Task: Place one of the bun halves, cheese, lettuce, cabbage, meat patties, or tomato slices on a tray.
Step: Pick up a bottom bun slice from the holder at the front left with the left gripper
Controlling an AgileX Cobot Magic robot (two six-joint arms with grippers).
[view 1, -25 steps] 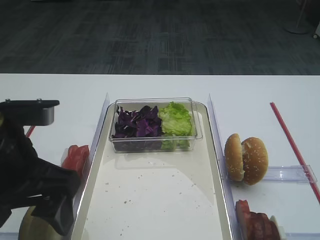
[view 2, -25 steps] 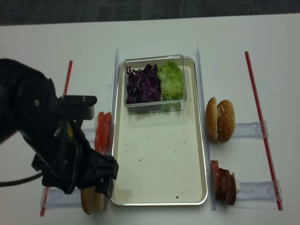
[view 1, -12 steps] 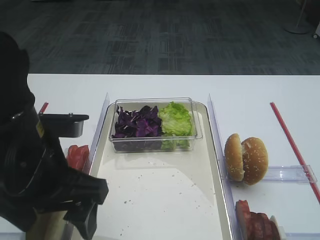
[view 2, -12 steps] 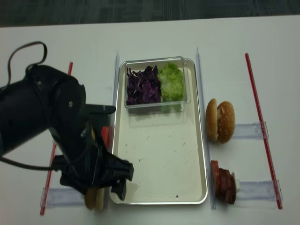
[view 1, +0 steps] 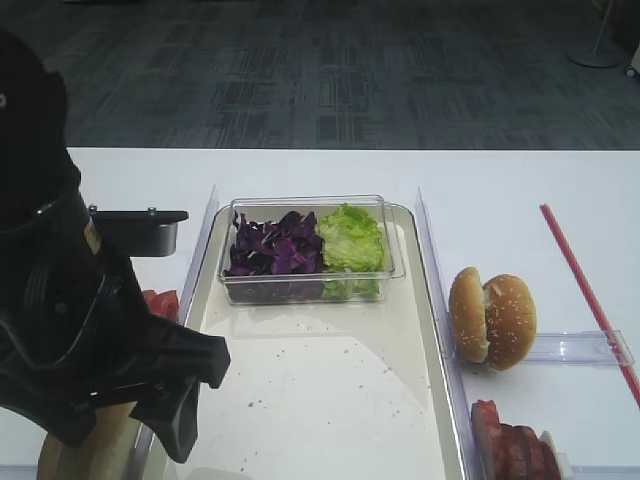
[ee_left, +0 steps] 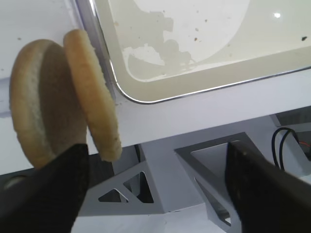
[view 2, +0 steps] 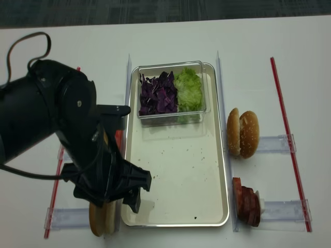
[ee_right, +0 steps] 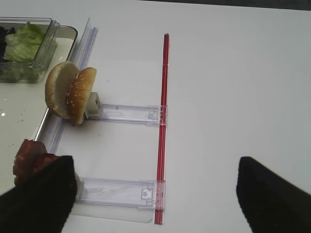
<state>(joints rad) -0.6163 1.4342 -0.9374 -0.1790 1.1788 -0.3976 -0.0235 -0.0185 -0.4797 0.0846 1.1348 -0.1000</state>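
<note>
Two tan bun halves stand on edge in a clear holder just left of the tray's front left corner. They also show in the overhead view as bun halves. My left gripper hangs open over that corner, its left finger beside the nearer half's lower edge, with nothing held. The large off-white tray has a bare floor. At its far end a clear tub holds purple cabbage and green lettuce. My right gripper is open over the table with nothing between its fingers.
Tomato slices lie left of the tray, partly hidden by the left arm. A sesame-seeded bun and reddish-brown slices stand in clear holders to the right. A red strip runs down the right side.
The left arm has swung right, toward the tray's front left corner, and its jaws have narrowed a little. The bun halves stand where they were.
</note>
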